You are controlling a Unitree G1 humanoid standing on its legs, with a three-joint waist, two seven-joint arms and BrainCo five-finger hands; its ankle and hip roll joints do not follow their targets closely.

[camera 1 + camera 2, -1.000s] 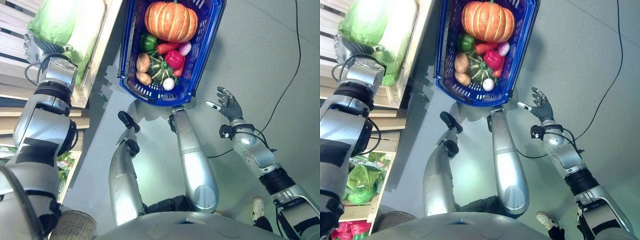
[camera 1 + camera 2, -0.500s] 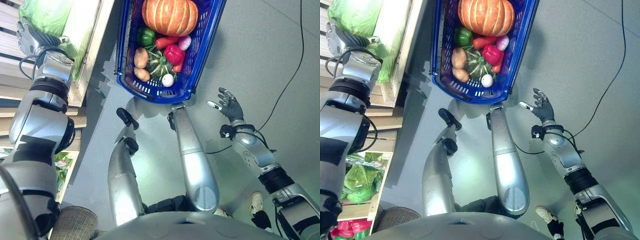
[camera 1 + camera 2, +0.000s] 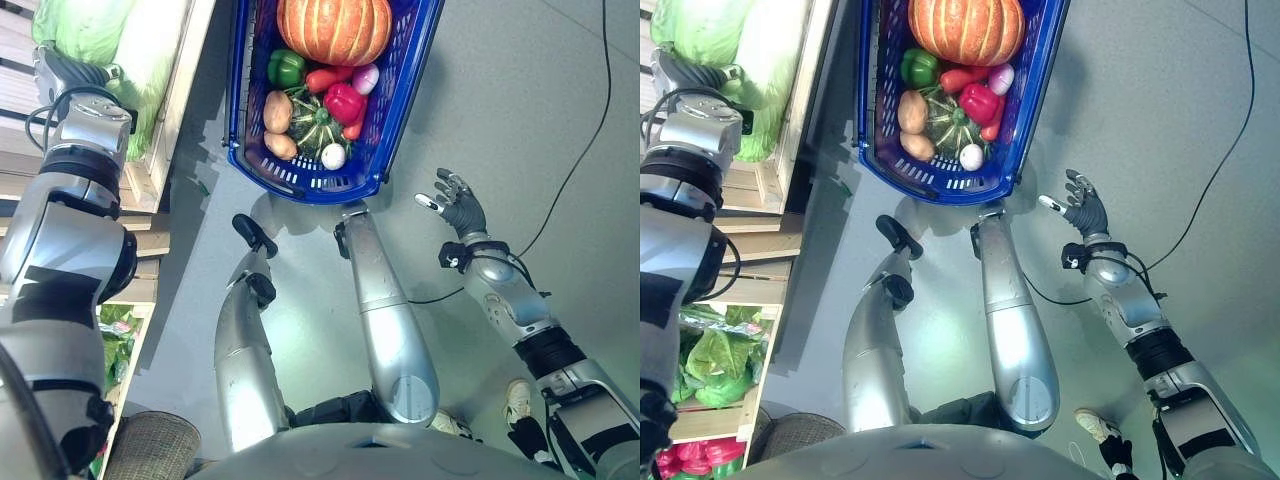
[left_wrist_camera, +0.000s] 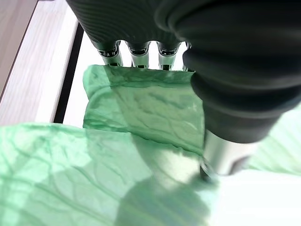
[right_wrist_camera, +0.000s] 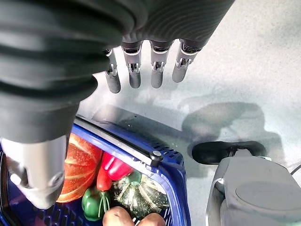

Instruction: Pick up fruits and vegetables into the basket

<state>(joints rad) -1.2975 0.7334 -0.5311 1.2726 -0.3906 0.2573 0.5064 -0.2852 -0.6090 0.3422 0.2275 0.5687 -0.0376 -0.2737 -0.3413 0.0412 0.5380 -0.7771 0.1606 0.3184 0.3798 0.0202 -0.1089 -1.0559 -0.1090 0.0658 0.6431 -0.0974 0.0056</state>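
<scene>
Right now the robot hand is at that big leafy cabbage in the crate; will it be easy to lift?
Probably awkward: the cabbage looks bulky beside the left robot hand. Its thin outer leaves likely flop or tear.

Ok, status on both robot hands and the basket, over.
Left robot hand down on the cabbage in the wooden crate, grip hidden. Right robot hand open over the floor, empty. Blue basket already holds pumpkin and peppers. Nothing blocking.

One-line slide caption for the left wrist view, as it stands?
Left hand reaching over a pale green cabbage in a wooden crate, thumb resting on its leaves.
</scene>
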